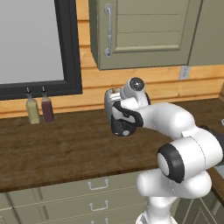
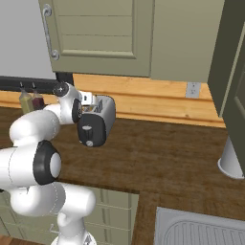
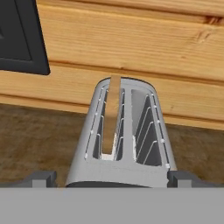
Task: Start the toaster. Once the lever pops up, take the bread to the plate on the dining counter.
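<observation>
The gripper (image 3: 111,178) hangs wide open over the near end of the toaster (image 2: 98,120) on the brown counter (image 2: 167,158). The bread (image 3: 111,116) stands in its left slot. Next it likely must push the lever down.

Bread (image 3: 112,118) upright in toaster (image 3: 127,173)

Gripper (image 3: 112,178) wide open, arm forward

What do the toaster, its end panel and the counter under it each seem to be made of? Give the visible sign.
Toaster: brushed metal, by its silvery sheen. End panel: probably glossy black plastic. Counter: dark wood, with visible grain.
</observation>
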